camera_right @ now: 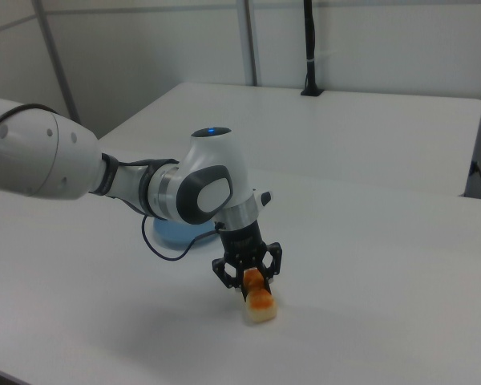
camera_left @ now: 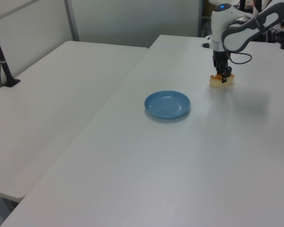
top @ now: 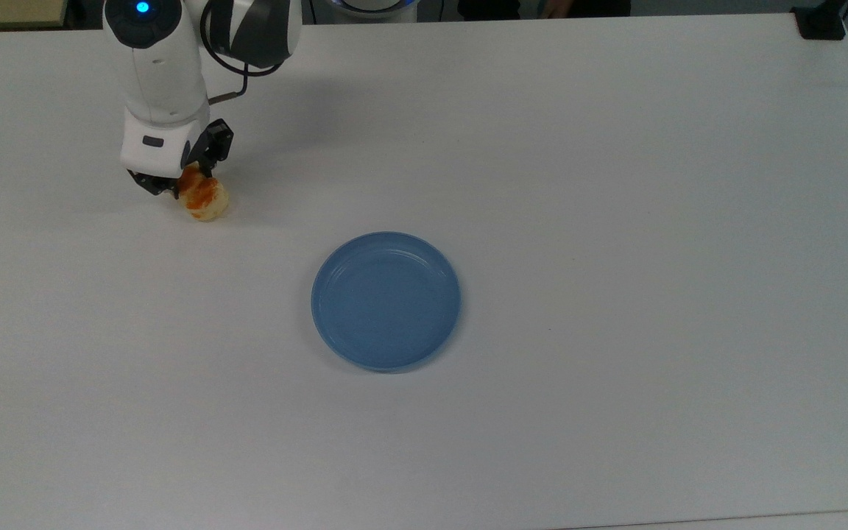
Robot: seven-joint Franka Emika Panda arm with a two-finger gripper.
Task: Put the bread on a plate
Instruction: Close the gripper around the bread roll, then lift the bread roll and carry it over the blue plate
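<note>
The bread [top: 208,202], a pale roll with orange-brown glaze, lies on the white table at the top view's upper left. My gripper [top: 187,180] points down over the roll's far end, half shut and closing, with one finger against each side of it. In the right view the fingers straddle the bread [camera_right: 261,305] and the gripper [camera_right: 248,279] hangs just above the table. The left view has the bread [camera_left: 222,82] under the gripper [camera_left: 223,74] at the far right. The light-blue plate [top: 386,300] sits bare mid-table, well apart from the roll, plate [camera_left: 167,104], plate [camera_right: 170,235].
The white table [top: 615,221] stretches wide around the plate. A second white table [camera_left: 52,94] adjoins it on the left view's left, with a black pole [camera_left: 1,56] clamped at its edge. A black mount [top: 821,22] sits at the top view's upper right corner.
</note>
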